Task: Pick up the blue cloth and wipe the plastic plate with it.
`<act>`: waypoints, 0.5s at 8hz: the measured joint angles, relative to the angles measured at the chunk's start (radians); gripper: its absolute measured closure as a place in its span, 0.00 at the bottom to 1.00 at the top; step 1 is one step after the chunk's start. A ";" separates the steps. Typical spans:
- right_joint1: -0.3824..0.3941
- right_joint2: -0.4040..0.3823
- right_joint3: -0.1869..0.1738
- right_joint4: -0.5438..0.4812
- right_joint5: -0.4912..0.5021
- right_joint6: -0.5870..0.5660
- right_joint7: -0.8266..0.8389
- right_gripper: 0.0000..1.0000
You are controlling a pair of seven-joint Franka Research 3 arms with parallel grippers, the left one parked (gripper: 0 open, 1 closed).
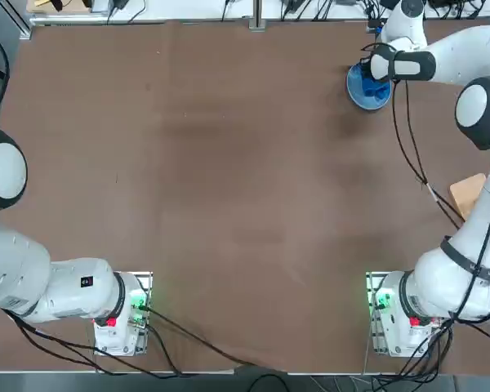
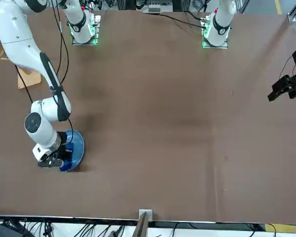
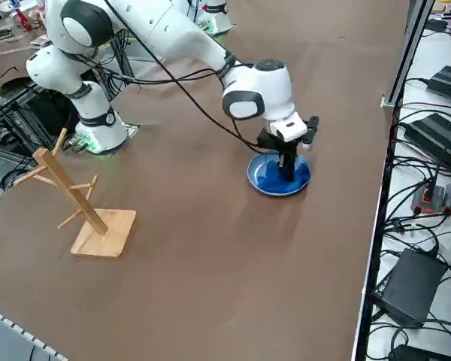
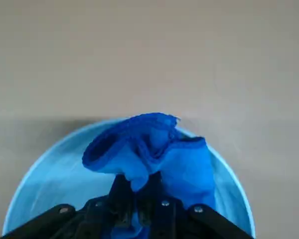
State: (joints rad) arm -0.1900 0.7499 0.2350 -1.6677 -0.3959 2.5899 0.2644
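With cloth [image 4: 154,154] pinched: right tool [image 4: 134,199] squeezes it
Plate [image 4: 55,174] under tool: could slide if pushed hard

In the top view, the arm hides the jaws and part of the plate [image 1: 358,91]; the wrist view's bottom edge cuts the plate.

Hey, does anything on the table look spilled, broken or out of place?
Nothing stands out: the plate sits upright, the bunched blue cloth is in it, gripped by the right pincer, and the wooden stand is standing.
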 joint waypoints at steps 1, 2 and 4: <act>0.000 -0.018 -0.001 -0.030 -0.007 -0.002 0.023 0.93; 0.001 -0.031 -0.001 -0.048 -0.008 -0.004 0.040 0.93; 0.005 -0.041 -0.001 -0.063 -0.009 -0.012 0.055 0.93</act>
State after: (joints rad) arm -0.1852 0.7088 0.2338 -1.7303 -0.4048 2.5777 0.3199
